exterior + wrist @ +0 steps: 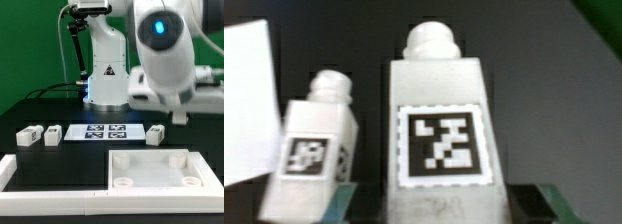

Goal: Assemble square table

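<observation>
Tool (pixel 434 203) gripping tagged leg (pixel 441 110), second leg (pixel 322 130) beside, marker board (pixel 242 100) near

you'll see the arm (pixel 165 62) in glossy white rounded shells, blue-lit ring (pixel 155 30) on one joint; white base (pixel 108 50) with a triangle mark (pixel 107 72); black cable (pixel 72 50) beside it; gripper (pixel 441 205) fingers (pixel 335 205) dark.

Robot lab: arm (pixel 165 60), marker board (pixel 108 131).

The white leg (pixel 439 90) bears a black-and-white blocky tag (pixel 445 140); the square top (pixel 150 153) is plain white; the table (pixel 50 112) seems black.
</observation>
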